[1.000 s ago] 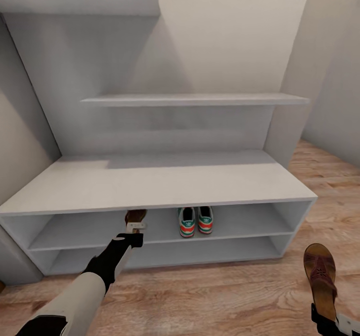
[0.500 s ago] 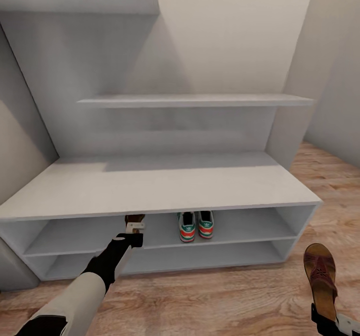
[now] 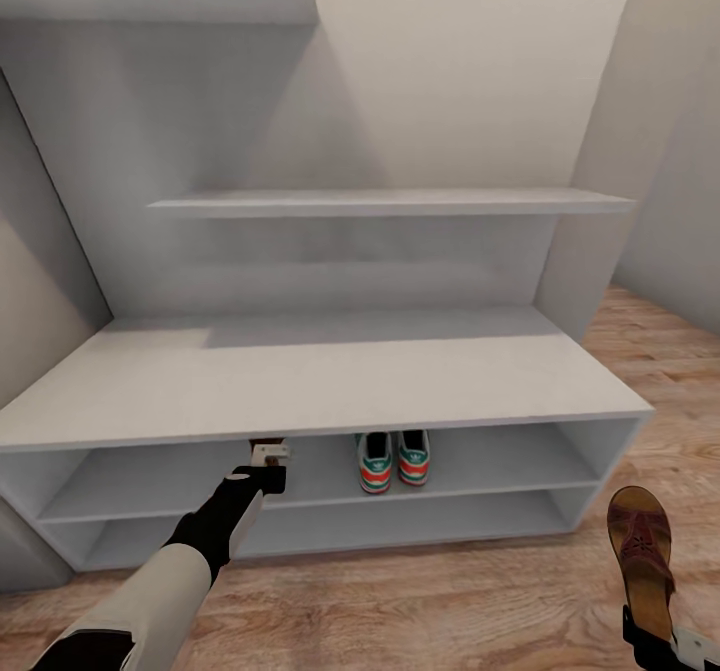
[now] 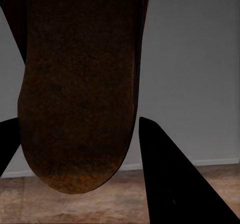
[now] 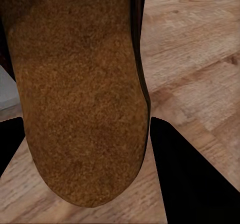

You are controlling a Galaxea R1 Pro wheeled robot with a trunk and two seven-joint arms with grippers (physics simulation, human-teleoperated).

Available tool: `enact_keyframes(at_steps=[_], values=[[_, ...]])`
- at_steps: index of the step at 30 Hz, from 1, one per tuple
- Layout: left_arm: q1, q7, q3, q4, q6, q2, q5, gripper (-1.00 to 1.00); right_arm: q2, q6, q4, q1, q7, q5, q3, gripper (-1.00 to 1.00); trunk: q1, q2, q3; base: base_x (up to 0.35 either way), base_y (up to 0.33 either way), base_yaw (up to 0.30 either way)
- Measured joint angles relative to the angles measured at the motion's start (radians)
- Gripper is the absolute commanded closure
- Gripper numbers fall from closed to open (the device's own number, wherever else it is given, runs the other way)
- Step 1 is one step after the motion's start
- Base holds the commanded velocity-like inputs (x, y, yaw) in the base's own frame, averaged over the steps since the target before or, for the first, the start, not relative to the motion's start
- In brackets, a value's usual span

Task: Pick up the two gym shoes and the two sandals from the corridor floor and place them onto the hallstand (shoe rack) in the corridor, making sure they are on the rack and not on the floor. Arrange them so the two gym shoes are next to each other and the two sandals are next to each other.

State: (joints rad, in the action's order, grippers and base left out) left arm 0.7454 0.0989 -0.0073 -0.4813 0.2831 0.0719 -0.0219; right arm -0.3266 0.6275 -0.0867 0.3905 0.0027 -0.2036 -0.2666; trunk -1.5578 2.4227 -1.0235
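Shoe rack (image 3: pixel 330 376) standing on the wood floor (image 3: pixel 480 601); two gym shoes (image 3: pixel 392 459) side by side on its upper shelf. Left pincer (image 3: pixel 268 454), at the shelf mouth beside them, grips one sandal (image 4: pixel 80 88). Right pincer (image 3: pixel 655 641), above the floor, grips the other sandal (image 3: pixel 640 561).

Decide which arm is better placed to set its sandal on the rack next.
Left. Its claw already holds a sandal at the upper shelf slot, beside the gym shoes; the right claw's sandal hangs over the floor.
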Motion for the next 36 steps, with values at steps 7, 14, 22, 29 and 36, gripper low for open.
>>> enact_keyframes(at_steps=[7,14,22,29,36], values=[[0.000,0.000,0.001,0.000,-0.001,-0.001,-0.001,1.00,0.000,0.000,0.000,0.000,0.000,0.000,0.000,1.00,0.000,0.000,0.000,0.020,0.000,0.000],[0.000,0.001,0.003,0.000,-0.002,-0.002,-0.003,1.00,0.000,0.000,0.000,0.000,0.000,0.000,0.000,1.00,0.000,0.000,0.000,0.001,0.000,0.000],[-0.001,0.002,0.006,-0.002,-0.002,-0.002,-0.006,-1.00,0.000,0.000,0.000,0.000,-0.001,0.000,0.000,1.00,0.000,0.000,0.000,0.000,0.000,0.000],[-0.001,0.001,0.005,-0.008,-0.038,-0.003,-0.007,-1.00,0.000,0.000,0.000,0.000,-0.001,0.000,0.000,1.00,-0.001,0.000,0.000,-0.151,0.000,0.000],[-0.001,0.001,0.007,-0.001,-0.067,-0.003,-0.007,-1.00,0.000,-0.001,0.000,0.000,-0.001,0.000,0.001,1.00,-0.001,0.000,0.000,-0.319,0.000,0.000]])
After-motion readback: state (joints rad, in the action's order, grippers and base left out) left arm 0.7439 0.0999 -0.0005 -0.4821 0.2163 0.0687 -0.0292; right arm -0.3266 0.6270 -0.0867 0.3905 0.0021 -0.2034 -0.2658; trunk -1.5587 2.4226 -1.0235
